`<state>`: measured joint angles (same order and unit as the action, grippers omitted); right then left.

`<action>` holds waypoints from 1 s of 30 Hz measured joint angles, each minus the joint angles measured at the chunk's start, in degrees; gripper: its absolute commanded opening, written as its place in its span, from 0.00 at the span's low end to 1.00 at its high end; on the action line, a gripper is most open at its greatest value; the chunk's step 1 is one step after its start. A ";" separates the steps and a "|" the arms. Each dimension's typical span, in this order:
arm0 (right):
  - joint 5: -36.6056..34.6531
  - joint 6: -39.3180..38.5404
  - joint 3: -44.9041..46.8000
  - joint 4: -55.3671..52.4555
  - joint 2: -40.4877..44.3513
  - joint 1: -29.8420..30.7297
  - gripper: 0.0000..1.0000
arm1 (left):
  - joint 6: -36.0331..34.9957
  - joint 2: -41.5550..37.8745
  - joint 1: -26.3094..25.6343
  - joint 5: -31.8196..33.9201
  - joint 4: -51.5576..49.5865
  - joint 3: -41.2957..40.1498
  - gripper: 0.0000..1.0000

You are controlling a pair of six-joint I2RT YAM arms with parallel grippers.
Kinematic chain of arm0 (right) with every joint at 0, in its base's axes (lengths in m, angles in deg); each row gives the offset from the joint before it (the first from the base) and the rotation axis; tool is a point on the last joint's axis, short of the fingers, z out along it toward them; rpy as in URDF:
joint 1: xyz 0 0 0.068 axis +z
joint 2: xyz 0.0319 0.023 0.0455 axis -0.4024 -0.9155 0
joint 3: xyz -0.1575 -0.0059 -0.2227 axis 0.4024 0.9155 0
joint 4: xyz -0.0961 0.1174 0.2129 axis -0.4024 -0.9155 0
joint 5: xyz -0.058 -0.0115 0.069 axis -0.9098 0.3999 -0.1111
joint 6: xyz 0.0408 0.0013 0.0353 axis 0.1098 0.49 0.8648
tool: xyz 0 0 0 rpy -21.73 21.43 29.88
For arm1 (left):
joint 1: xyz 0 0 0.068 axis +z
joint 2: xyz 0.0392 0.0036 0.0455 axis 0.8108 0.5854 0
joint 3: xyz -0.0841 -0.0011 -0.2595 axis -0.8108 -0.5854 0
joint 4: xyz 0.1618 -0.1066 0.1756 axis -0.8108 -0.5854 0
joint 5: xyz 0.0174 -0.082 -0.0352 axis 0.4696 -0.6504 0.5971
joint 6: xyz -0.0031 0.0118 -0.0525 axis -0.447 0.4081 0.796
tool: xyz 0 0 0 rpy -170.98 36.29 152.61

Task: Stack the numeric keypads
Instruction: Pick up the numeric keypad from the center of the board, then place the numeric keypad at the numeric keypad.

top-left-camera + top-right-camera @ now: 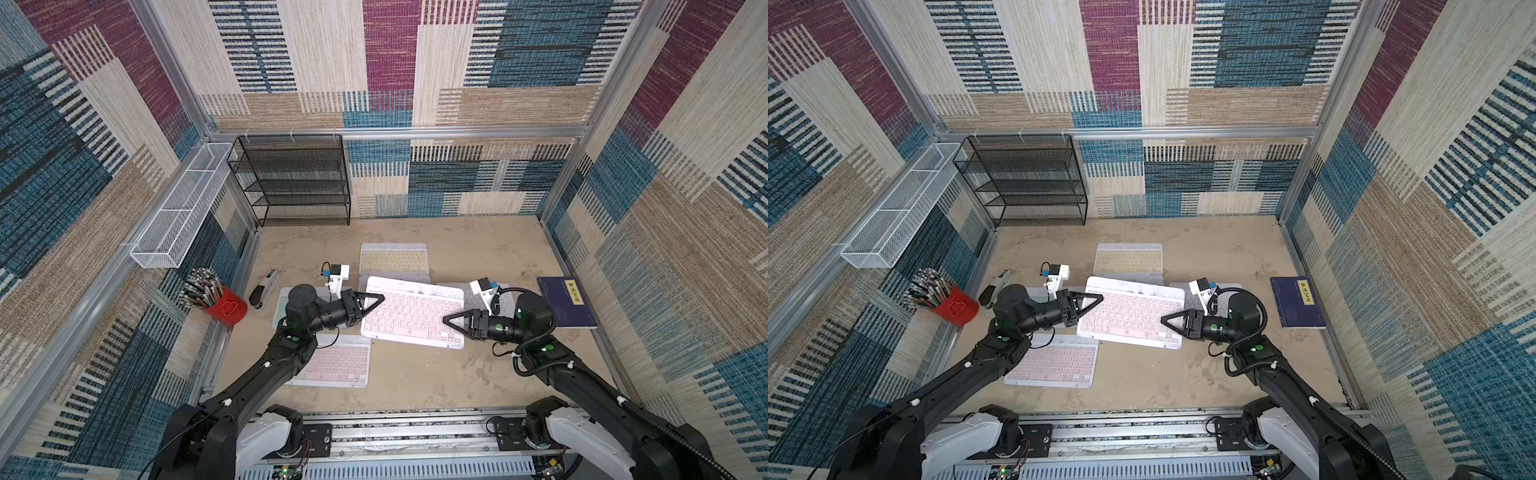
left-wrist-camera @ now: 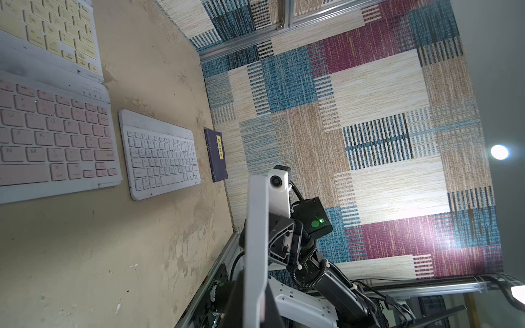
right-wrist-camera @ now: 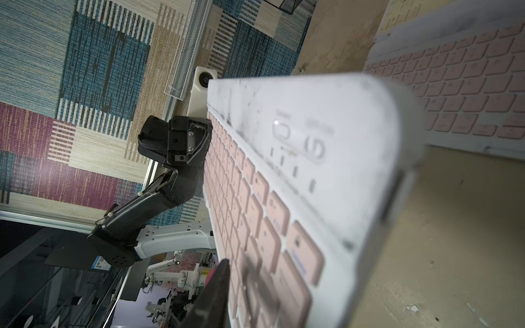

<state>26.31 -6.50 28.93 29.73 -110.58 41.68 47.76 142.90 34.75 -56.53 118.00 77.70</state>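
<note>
A pink-keyed keypad (image 1: 413,311) (image 1: 1131,311) hangs above the table's middle between both grippers. My left gripper (image 1: 380,298) is shut on its left edge, which shows as a white strip (image 2: 255,227) in the left wrist view. My right gripper (image 1: 446,320) is shut on its right edge, with one black finger (image 3: 216,295) on the key side (image 3: 298,170). Below it a second pink keypad (image 2: 51,136) lies on the table. A yellow keypad (image 1: 394,259), a white keypad (image 2: 159,154), a mint keypad (image 1: 282,305) and another pink keypad (image 1: 336,363) lie around.
A dark blue book (image 1: 567,301) lies at the right wall. A stapler (image 1: 264,289) and a red cup of pens (image 1: 220,301) stand at the left. A black mesh shelf (image 1: 295,178) fills the back left corner, beside a white mesh basket (image 1: 183,203) on the left wall.
</note>
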 measured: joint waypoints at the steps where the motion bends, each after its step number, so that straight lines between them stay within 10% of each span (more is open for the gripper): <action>1: 0.15 0.63 -0.17 0.42 -0.22 -0.04 0.00 | -0.07 0.37 0.13 0.04 0.20 0.00 0.00; 3: 1.16 0.92 -0.94 2.32 -0.61 -0.02 0.00 | -0.07 1.40 0.68 -0.02 -0.09 0.00 0.00; 6: 0.98 1.27 -1.77 3.02 -2.69 -0.26 0.00 | -0.94 3.04 1.42 -0.35 -0.57 1.03 0.50; 10: 0.55 1.22 -4.68 7.02 -7.98 -0.39 0.00 | -5.38 6.43 3.69 0.13 -8.07 4.85 0.80; 30: -1.33 -0.66 -58.64 6.62 -64.85 -2.82 0.00 | -32.96 12.72 12.55 28.41 -53.00 33.24 0.85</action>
<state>24.98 -7.16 -29.71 36.35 -175.43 38.86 14.80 155.62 47.30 -28.11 65.00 110.94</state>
